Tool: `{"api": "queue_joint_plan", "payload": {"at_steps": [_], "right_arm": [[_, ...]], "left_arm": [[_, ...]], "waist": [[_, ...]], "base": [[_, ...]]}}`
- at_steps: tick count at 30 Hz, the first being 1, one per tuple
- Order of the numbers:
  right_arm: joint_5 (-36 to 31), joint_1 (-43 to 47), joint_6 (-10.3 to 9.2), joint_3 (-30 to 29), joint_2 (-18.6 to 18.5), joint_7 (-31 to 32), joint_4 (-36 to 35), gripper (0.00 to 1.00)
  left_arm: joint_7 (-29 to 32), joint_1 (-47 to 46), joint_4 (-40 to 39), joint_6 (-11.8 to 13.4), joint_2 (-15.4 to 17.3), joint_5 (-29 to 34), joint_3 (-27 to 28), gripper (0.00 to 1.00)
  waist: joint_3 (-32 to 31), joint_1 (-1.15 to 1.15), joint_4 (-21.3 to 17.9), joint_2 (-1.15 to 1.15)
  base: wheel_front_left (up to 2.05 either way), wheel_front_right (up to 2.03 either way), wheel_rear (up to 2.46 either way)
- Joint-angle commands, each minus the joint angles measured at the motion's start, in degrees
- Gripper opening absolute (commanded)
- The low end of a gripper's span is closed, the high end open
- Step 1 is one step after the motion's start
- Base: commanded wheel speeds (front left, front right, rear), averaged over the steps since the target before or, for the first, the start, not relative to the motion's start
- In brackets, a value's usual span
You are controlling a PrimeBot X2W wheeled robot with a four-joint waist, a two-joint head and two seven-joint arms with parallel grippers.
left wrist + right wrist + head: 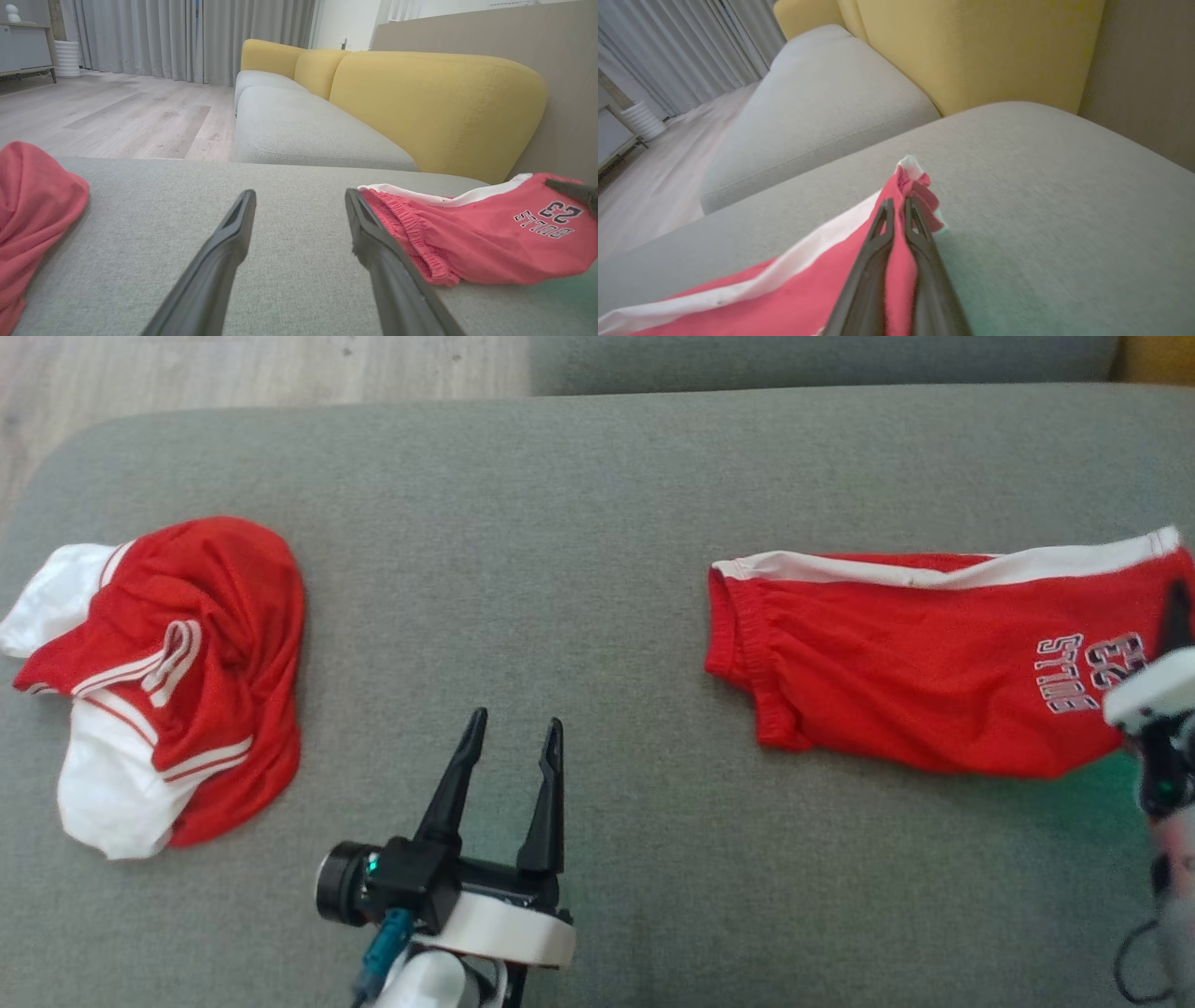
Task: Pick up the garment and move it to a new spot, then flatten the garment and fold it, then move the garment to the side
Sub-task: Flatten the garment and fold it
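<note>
The right gripper is clamped on a corner of the shorts, probably to fold that end over to the left, onto the rest of them, while the left gripper hovers near the front edge, jaws apart.

A: Any print to log?
B: One item. Red shorts, on the leg below the white stripe: the word "BULLS" in dark outlined block capitals, with the number "23" next to it in the same style
A: Which views read it?
B: Head view and left wrist view, sideways in the first, upside down in the second. The lettering is sharpest from the left wrist, each letter distinct; in the head view it is smaller but readable
</note>
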Motion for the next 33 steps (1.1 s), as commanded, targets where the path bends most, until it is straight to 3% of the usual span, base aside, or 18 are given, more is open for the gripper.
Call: {"api": "queue_joint_plan", "payload": {"at_steps": [1, 12, 18, 19, 20, 21, 25, 33], "right_arm": [[0.43, -1.49, -0.05, 2.39, 0.55, -1.02, -3.42, 0.00], [2.04, 2.15, -0.05, 16.16, 7.50, 2.99, -19.96, 0.00], [1.67, 7.37, -0.05, 24.94, 10.35, 6.91, -23.82, 0.00], [2.29, 8.29, -0.05, 26.26, 10.75, 7.21, -24.31, 0.34], [2.90, 9.05, -0.05, 26.92, 11.03, 7.22, -24.81, 0.90], [3.34, 9.56, -0.05, 27.39, 11.19, 6.63, -25.67, 1.00], [5.19, 10.69, -0.05, 27.57, 10.64, 2.20, -30.75, 1.00], [3.32, 15.41, -0.05, 24.99, 5.65, -5.60, -38.64, 1.00]], "left_arm": [[-0.54, -0.59, -1.28, -0.20, -0.20, -0.26, 0.89, 1.00], [-0.54, 0.74, 0.32, -0.15, -0.20, -1.75, -1.07, 1.00], [-0.55, 0.72, 0.65, -0.12, -0.20, -2.35, -1.36, 1.00], [-0.55, 0.68, 0.66, -0.10, -0.20, -2.39, -1.34, 1.00], [-0.55, 0.65, 0.66, -0.08, -0.20, -2.43, -1.31, 1.00], [-0.55, 0.66, 0.65, -0.04, -0.20, -2.46, -1.21, 1.00], [-0.55, 1.31, 0.33, 0.80, -0.20, -1.74, 0.02, 1.00], [-0.55, 4.45, -2.80, 2.84, -0.20, -0.97, 4.59, 1.00]], "waist": [[-0.45, 0.00, 0.63, 0.00], [-3.35, 0.00, 6.12, 0.00], [-3.23, 0.00, 7.97, 0.00], [-3.18, 0.00, 8.11, 0.00], [-3.16, 0.00, 8.20, 0.00], [-3.20, 0.00, 8.20, 0.00], [-4.45, 0.00, 6.98, 0.00], [-9.15, 0.00, 3.53, 0.00]], "base": [[0.00, 0.00, 0.00], [0.00, 0.00, 0.00], [0.00, 0.00, 0.00], [0.00, 0.00, 0.00], [0.00, 0.00, 0.00], [0.00, 0.00, 0.00], [0.00, 0.00, 0.00], [0.00, 0.00, 0.00]]}}
